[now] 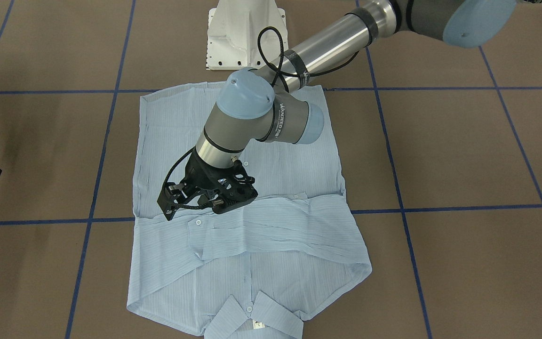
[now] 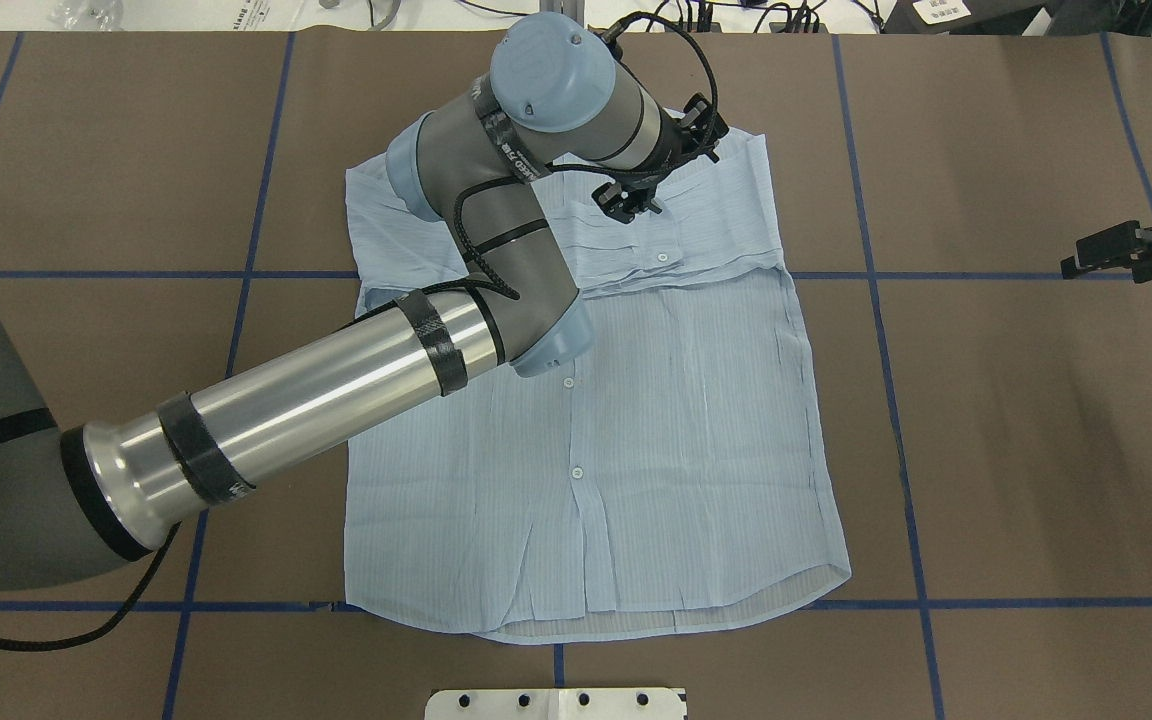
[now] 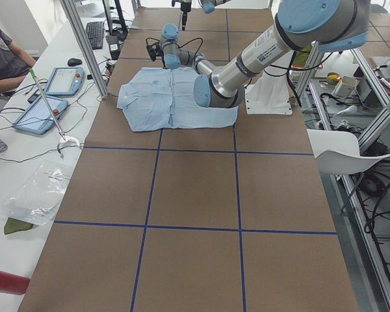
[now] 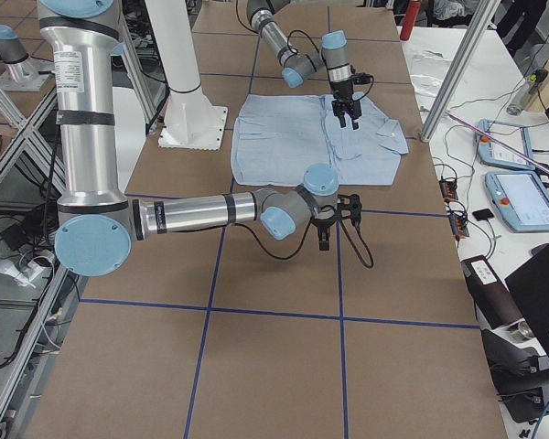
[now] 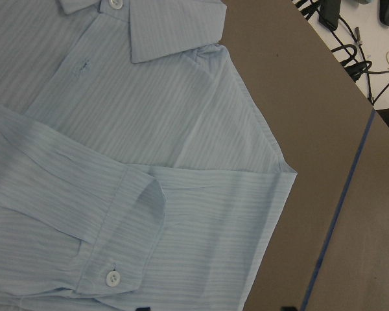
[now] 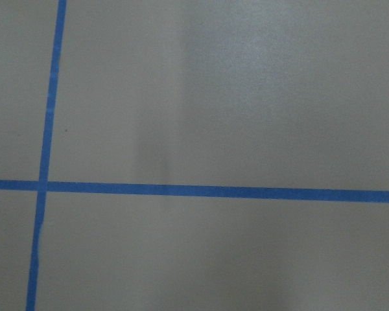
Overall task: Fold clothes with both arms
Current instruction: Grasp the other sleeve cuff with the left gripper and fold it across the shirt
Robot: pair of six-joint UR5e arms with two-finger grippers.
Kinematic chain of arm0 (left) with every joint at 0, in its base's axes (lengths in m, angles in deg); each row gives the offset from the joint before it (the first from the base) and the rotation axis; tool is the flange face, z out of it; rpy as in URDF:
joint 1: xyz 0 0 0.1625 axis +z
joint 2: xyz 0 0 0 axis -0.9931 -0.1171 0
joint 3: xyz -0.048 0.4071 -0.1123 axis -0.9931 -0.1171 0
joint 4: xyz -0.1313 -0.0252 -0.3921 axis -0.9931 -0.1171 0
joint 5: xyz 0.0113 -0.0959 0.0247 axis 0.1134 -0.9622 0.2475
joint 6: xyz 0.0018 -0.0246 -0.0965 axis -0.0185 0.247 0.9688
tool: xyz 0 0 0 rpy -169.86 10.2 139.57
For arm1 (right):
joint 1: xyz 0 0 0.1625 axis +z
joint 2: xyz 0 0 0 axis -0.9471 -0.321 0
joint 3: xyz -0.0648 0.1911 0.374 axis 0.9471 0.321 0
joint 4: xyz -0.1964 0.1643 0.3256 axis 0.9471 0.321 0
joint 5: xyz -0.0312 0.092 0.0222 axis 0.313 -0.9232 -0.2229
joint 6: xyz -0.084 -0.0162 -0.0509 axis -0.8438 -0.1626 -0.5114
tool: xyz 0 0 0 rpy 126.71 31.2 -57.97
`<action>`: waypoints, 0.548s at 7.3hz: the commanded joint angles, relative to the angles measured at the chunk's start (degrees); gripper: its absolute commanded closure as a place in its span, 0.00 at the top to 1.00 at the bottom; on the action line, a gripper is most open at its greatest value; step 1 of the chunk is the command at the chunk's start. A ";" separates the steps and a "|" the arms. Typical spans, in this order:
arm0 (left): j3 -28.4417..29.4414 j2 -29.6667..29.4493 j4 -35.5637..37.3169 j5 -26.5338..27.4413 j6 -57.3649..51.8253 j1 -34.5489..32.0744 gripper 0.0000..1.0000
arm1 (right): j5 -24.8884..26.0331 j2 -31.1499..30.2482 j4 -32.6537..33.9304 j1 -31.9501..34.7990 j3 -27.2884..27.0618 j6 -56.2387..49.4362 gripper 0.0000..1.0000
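Shirt (image 2: 656,420) lies flat and face-up on the bench (image 2: 1036,450). Its hem (image 2: 656,612) is on the robot's side and its collar (image 1: 252,315) on the far side. Both sleeves (image 1: 275,221) are laid across the chest below the collar, and one buttoned cuff (image 5: 117,253) rests on the front panel. This narrows the garment to body width, which is judged to prepare it for a lengthwise fold.

The left arm (image 2: 336,390) reaches diagonally over the shirt. The left fingers (image 1: 170,207) hang above the crossed sleeves and hold nothing. In the wrist view, two dark tips at the bottom edge stand well apart with cloth and a strip of bare bench between them, so the fingers are wide open.

The right fingers (image 2: 1086,262) hover over bare bench, well clear of the shirt's side seam. They are fully open, and the right wrist camera shows only blue tape lines (image 6: 214,191).

Edges and room:
- **Side seams:** bare bench borders both side seams, so either arm can approach from the side.
- **Hem:** it lies near the white pedestal (image 1: 245,33), which leaves less room on that side.
- **Shoulder:** the corner beside the collar lies close to a tape line, with open bench beyond it.
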 commanded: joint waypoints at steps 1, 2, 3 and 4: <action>-15.82 11.56 1.78 -4.00 -0.74 -0.02 0.83 | 1.86 0.23 -0.10 -5.18 -6.29 14.12 1.00; -24.10 18.25 4.14 -4.55 -6.58 -0.19 0.82 | 8.41 0.14 -0.01 -12.27 -11.03 23.34 1.00; -31.57 24.67 7.47 -4.56 -12.81 -0.37 0.81 | 18.74 0.14 0.08 -21.22 -14.82 34.05 1.00; -39.22 31.69 8.03 -4.47 -19.75 -1.15 0.79 | 27.11 0.14 0.34 -28.70 -17.99 44.51 1.00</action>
